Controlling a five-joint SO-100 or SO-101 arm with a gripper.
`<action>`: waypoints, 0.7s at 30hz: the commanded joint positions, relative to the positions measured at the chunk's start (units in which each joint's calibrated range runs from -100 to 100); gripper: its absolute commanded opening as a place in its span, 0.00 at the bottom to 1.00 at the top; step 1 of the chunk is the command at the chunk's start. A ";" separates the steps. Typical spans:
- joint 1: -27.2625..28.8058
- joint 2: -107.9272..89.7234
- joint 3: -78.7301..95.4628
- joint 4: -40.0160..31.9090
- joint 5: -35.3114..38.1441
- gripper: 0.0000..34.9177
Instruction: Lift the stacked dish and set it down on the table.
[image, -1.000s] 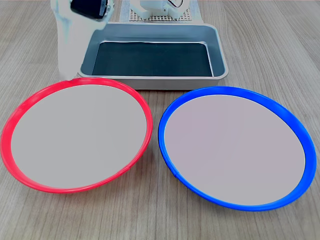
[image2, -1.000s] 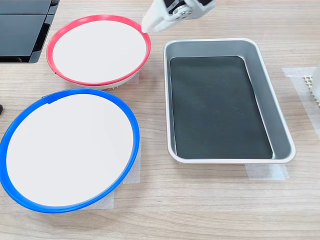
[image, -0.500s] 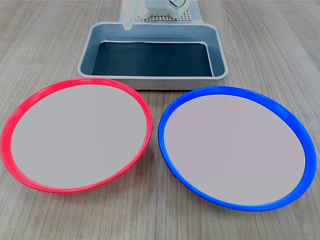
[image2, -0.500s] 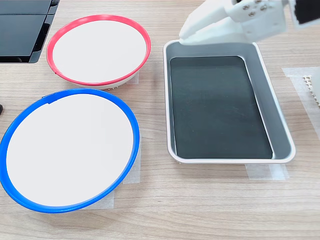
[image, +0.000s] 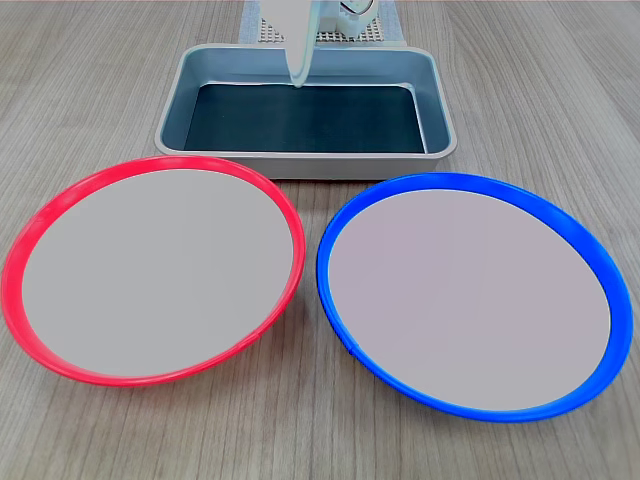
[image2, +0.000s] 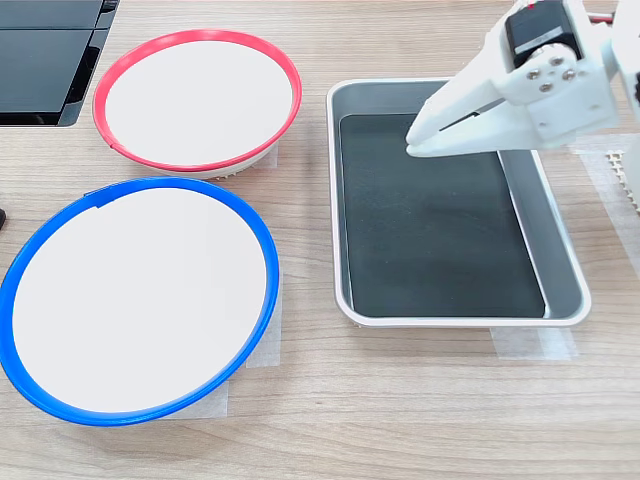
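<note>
A: Where is the red-rimmed dish?
B: Flat on the desk, at ten o'clock in the second exterior view, just beside the blue-rimmed plate, rims close but apart. Nothing touches it.
A: And the end effector?
B: It hangs over the grey tray, at two o'clock in the same view, well apart from both plates. Its white fingers meet at the tips, and it has hold of nothing.
</note>
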 joint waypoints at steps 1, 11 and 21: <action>-1.81 -3.67 0.00 4.84 -0.98 0.00; -2.66 -3.67 0.00 4.84 -0.73 0.01; -2.66 -3.67 0.00 4.84 -0.73 0.01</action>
